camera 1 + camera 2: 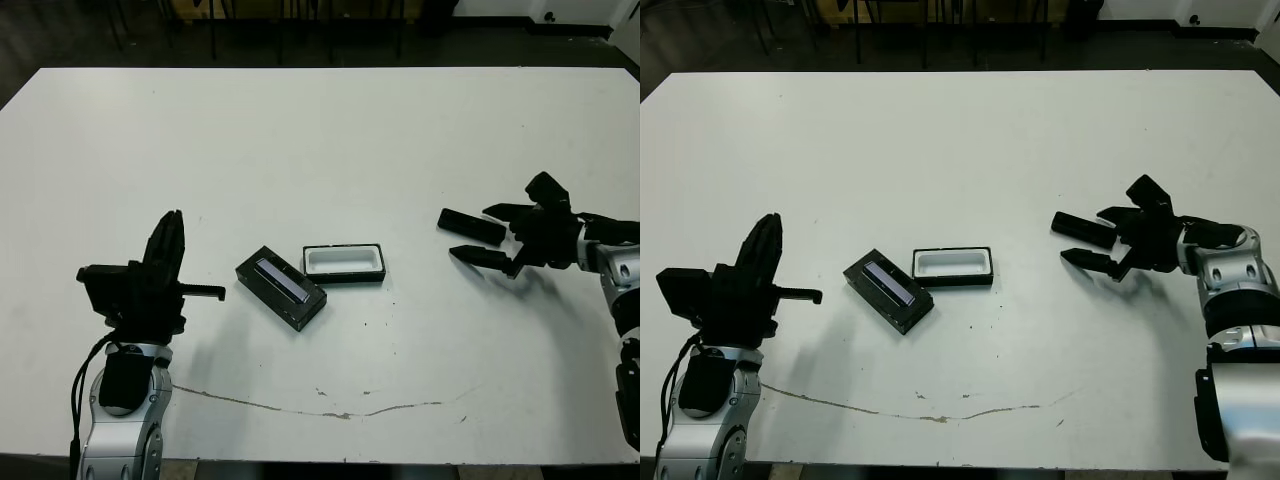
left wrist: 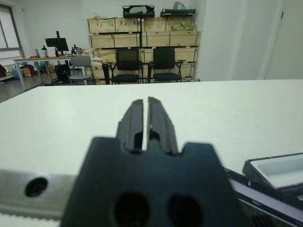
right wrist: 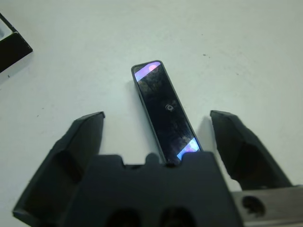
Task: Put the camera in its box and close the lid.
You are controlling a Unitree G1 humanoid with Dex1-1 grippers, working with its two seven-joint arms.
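Note:
The camera (image 1: 470, 225), a flat black slab, lies on the white table at the right; in the right wrist view the camera (image 3: 163, 111) shows bluish reflections at both ends. My right gripper (image 1: 476, 234) is open and low over it, one finger on each side, not touching. The box (image 1: 344, 263), a black tray with white lining, sits open at mid-table. The lid (image 1: 281, 286), black with a silvery strip, lies angled just left of the box, almost touching it. My left gripper (image 2: 145, 106) is shut and empty, held above the table left of the lid.
A thin crack line (image 1: 330, 410) runs across the table near its front edge. Dark floor and chair legs lie beyond the far edge. The left wrist view shows chairs (image 2: 142, 64) and shelves of crates past the table.

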